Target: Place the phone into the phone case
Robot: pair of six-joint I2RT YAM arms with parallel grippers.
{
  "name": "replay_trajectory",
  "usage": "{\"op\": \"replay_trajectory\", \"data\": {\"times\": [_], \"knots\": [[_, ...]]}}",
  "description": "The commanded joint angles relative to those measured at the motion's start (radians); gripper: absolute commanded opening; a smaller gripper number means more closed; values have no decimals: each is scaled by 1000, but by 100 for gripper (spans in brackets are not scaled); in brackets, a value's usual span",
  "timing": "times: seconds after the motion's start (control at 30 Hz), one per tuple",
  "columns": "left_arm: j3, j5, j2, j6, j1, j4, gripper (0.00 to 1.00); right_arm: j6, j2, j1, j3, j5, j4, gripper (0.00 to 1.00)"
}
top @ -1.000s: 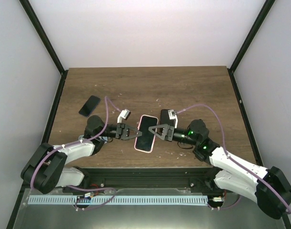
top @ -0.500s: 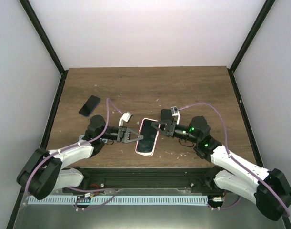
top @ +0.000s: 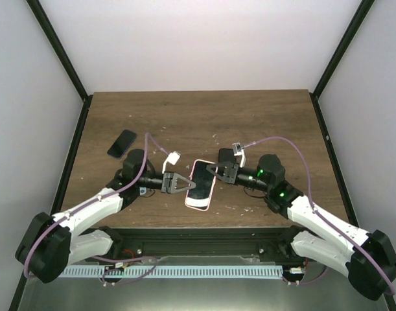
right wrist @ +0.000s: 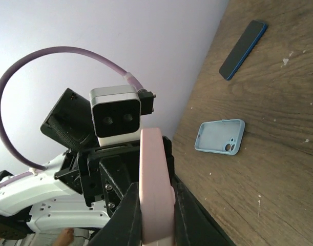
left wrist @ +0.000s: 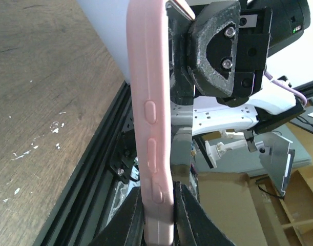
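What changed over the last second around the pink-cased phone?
The right end effector, open before, closed on the right edge of the pink-cased phone. The phone shifted slightly to the right. The left end effector stayed clamped on its left edge, and the dark phone at the far left did not move.

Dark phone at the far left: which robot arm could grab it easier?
Left, probably. The dark phone lies on the left side, nearer the left gripper; the right gripper is farther off, beyond the pink case that both grippers clamp.
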Motion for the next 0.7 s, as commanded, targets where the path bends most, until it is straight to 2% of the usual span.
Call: {"op": "replay_trajectory", "data": {"times": [0.0,0.1,0.13,0.23,0.3,0.33,0.57,0.67], "knots": [[45,-105,-20,123,3,-197,3,11,-9,-2,40,-13,29,1],[55,-124,-30,135,2,-228,3,13,-17,-1,33,-5,23,1],[57,-126,-36,135,1,-228,3,15,-18,-2,33,-4,20,3],[60,-123,-56,105,1,-199,3,25,-17,-2,34,-28,24,37],[63,-123,-73,75,2,-174,3,24,-6,0,31,-68,30,52],[63,-128,-82,58,2,-157,3,24,3,-2,28,-95,35,57],[79,-244,-155,-17,2,-93,3,37,48,15,-38,-218,121,67],[74,-262,-148,-49,1,-7,3,48,66,35,-47,-242,155,66]]}}
